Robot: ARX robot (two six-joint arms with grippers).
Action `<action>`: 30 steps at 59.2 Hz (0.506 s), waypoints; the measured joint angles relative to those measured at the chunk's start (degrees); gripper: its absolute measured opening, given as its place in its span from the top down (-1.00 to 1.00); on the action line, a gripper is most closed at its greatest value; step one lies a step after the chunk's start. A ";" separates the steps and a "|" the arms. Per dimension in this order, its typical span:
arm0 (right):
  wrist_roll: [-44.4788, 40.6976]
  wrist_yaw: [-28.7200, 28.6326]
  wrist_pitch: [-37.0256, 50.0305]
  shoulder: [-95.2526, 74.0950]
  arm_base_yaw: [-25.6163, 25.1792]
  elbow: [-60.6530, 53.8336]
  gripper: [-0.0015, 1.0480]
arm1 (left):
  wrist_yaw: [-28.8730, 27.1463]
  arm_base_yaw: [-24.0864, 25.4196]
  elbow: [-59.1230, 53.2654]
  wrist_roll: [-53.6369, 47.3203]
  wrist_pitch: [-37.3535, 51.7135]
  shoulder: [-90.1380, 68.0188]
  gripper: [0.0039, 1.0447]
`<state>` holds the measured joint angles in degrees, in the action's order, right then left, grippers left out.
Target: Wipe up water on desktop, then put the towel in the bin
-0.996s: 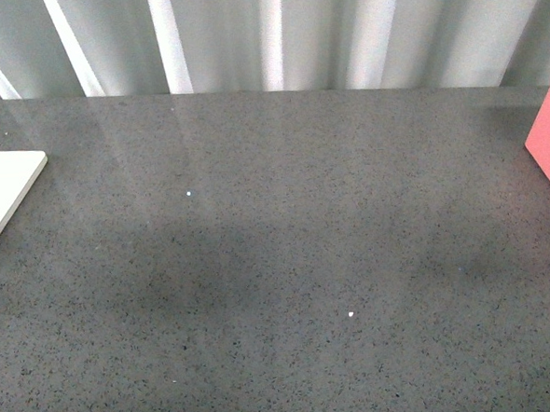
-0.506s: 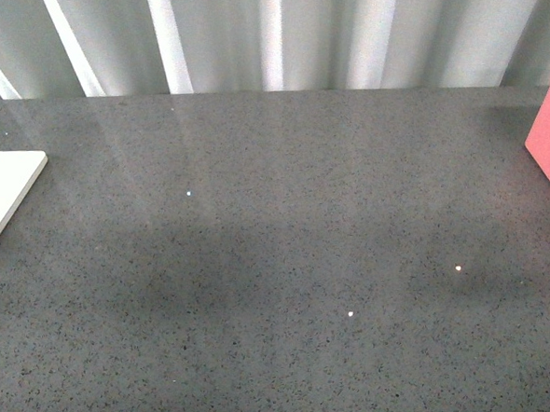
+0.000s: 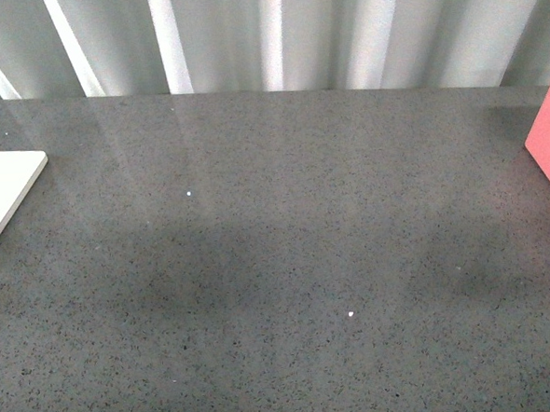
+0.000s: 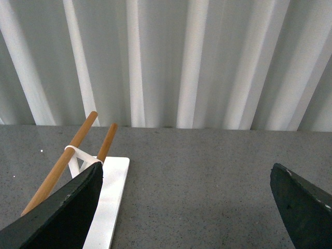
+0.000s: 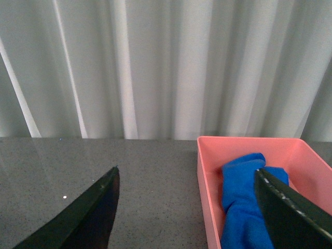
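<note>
Both my grippers are spread and hold nothing. The towel (image 5: 244,207) lies bunched inside the pink bin (image 5: 207,197), just ahead of my right gripper (image 5: 189,207); my left gripper (image 4: 187,207) faces bare bench (image 4: 197,171).

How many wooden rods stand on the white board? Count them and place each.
2. One wooden rod slants up from the white board on the desktop; the second wooden rod leans alongside it. Their lower ends are hidden behind the left gripper's finger.

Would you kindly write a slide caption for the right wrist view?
Blue towel lying in the pink bin on the speckled desktop, seen between the open right claw.
</note>
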<state>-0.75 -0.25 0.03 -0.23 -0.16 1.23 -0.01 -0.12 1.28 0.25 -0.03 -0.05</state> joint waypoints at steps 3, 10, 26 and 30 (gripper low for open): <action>0.02 0.00 0.00 0.00 0.00 0.00 -0.87 | 0.00 0.00 0.00 0.00 0.00 0.00 -0.87; 0.13 0.00 0.00 0.02 0.00 0.00 -0.86 | 0.00 0.00 0.00 0.00 0.00 0.00 -0.87; 0.13 0.00 0.00 0.02 0.00 0.00 -0.86 | 0.00 0.00 0.00 0.00 0.02 0.00 -0.87; 0.13 0.00 0.00 0.02 0.00 0.00 -0.86 | 0.00 0.00 0.00 0.00 0.00 0.00 -0.87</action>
<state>-0.62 -0.25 0.03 -0.21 -0.16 1.23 -0.01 -0.12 1.28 0.25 -0.03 -0.05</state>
